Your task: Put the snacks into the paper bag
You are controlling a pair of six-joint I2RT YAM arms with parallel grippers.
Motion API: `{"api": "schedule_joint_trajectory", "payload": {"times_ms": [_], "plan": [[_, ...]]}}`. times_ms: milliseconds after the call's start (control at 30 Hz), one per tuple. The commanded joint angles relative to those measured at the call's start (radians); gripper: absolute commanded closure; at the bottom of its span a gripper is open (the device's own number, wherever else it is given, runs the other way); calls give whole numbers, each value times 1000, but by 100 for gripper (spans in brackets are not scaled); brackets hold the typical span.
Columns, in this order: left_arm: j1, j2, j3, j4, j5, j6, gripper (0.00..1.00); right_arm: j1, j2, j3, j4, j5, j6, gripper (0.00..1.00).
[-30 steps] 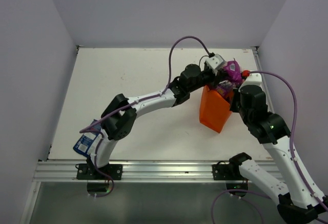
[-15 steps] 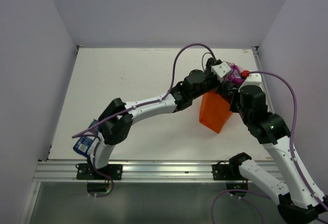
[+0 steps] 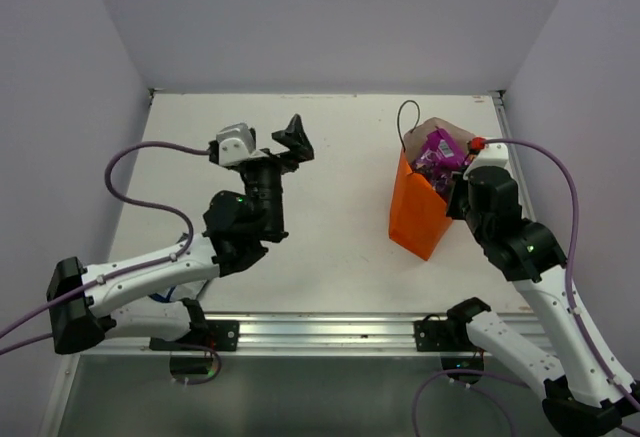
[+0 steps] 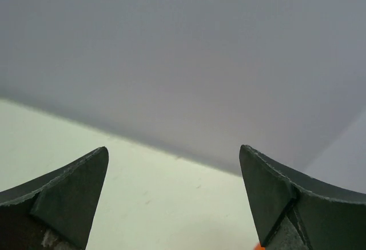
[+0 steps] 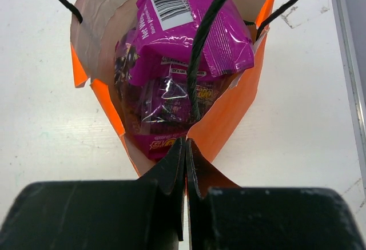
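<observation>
**Location of task items.** The paper bag [image 3: 415,217] stands upright on the table [image 3: 330,247] at the far right, leaning a little, with its mouth open to the ceiling. A magenta packet [image 5: 171,38] lies uppermost inside it, barcode end up and rising above the rim. A darker purple packet [image 5: 154,107] sits beneath it. How many more packets are below cannot be told. No loose packet shows plainly on the table, though the left arm hides part of the near-left corner.

**Pincers.** The left pincer [image 3: 297,142] is raised over mid-table with its jaws spread wide and nothing between them. Its wrist view shows only wall and bare table. The right pincer [image 5: 186,147] is closed, fingertips pressed together at the bag's near rim. A fold of paper is caught between them.

**Governing relation.** The bag lies well to the right of the left pincer and directly against the right one, so the right arm is far nearer. The bag's long axis is vertical, so in my judgement any further packet must enter from above, past the cord handle [image 5: 200,50] that crosses the mouth.

**Materials.** The bag is thin creased paper, orange outside and pale brown inside, and likely to tip easily. The packets are glossy crinkled film, flat and pillow-shaped. The cords are thin, dark and stiff enough to stand up.
</observation>
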State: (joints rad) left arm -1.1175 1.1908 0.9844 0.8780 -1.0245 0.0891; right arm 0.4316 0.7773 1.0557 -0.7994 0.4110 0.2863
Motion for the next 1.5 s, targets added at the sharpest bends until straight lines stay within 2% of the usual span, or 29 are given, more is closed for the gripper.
{"api": "schedule_joint_trajectory", "payload": {"times_ms": [0, 33, 67, 100, 133, 167, 200, 233, 300, 433, 467, 500, 533, 567, 600, 633, 667, 700, 767, 833, 867, 900, 933, 967, 1000, 1033, 1200, 1333, 1467], "plan": [[9, 82, -139, -537, -665, -347, 0, 4, -12, 4, 22, -26, -15, 100], [-2, 85, -192, -563, -666, -447, 0, 4, -13, 4, 23, -29, -15, 100], [-11, 96, -235, -469, -668, -352, 0, 4, -13, 4, 23, -32, -15, 100], [-11, 104, -286, -107, -668, -210, 0, 2, -13, 4, 23, -35, -15, 100], [-13, 110, -338, 100, -668, 81, 0, 6, -18, 3, 23, -35, -15, 100], [-5, 124, -433, 283, -669, 188, 0, 6, -18, 3, 25, -35, -15, 100], [1, 127, -472, 547, -669, 325, 0, 7, -22, 3, 23, -34, -15, 100], [13, 131, -531, 634, -669, 371, 0, 7, -26, 1, 22, -32, -15, 100], [45, 125, -570, 714, -669, 418, 0, 12, -35, 0, 22, -34, -15, 100], [117, 64, -706, 720, -658, 400, 0, 21, -38, 0, 25, -37, -13, 100], [160, 9, -736, 739, -626, 415, 0, 22, -42, 0, 23, -35, -15, 100], [174, -31, -762, 745, -509, 426, 0, 25, -42, 0, 25, -37, -15, 100], [180, -81, -777, 669, -432, 384, 0, 29, -44, 0, 23, -35, -15, 100], [197, -214, -748, 492, -345, 289, 0, 33, -44, 0, 23, -35, -15, 100], [214, -282, -684, -122, -78, -47, 0, 38, -42, 0, 23, -32, -15, 100], [261, -324, -600, -246, 101, -80, 0, 41, -41, 0, 22, -32, -15, 100], [441, -361, -583, -266, 219, -122, 0, 41, -39, 0, 23, -28, -13, 100], [505, -364, -564, -290, 286, -121, 0, 42, -36, 0, 22, -28, -13, 100], [643, -329, -463, -344, 334, -94, 0, 41, -36, 0, 17, -23, -12, 100], [711, -268, -312, -520, 354, -167, 0, 42, -35, 0, 17, -14, -13, 100], [785, -173, -258, -606, 353, -227, 0, 44, -33, -2, 19, -14, -13, 100], [829, -118, -204, -825, 387, -352, 0, 42, -27, 1, 16, -8, -13, 100], [937, -5, -128, -943, 409, -412, 0, 42, -24, 3, 16, -5, -13, 100], [993, 39, -107, -1103, 450, -463, 0, 42, -21, 3, 16, -1, -12, 100], [1036, 70, -107, -1146, 436, -559, 0, 42, -23, 3, 16, -3, -12, 100], [1067, 76, -162, -1162, 422, -595, 0, 42, -21, 3, 16, -1, -10, 100], [1067, -147, -394, -1175, 342, -857, 0, 42, -18, 4, 20, -8, -13, 100], [1065, -308, -472, -1272, 342, -985, 0, 42, -30, 3, 22, -11, -12, 100], [1061, -307, -475, -1376, 342, -1022, 0, 44, -35, 1, 22, -14, -10, 100]]}}
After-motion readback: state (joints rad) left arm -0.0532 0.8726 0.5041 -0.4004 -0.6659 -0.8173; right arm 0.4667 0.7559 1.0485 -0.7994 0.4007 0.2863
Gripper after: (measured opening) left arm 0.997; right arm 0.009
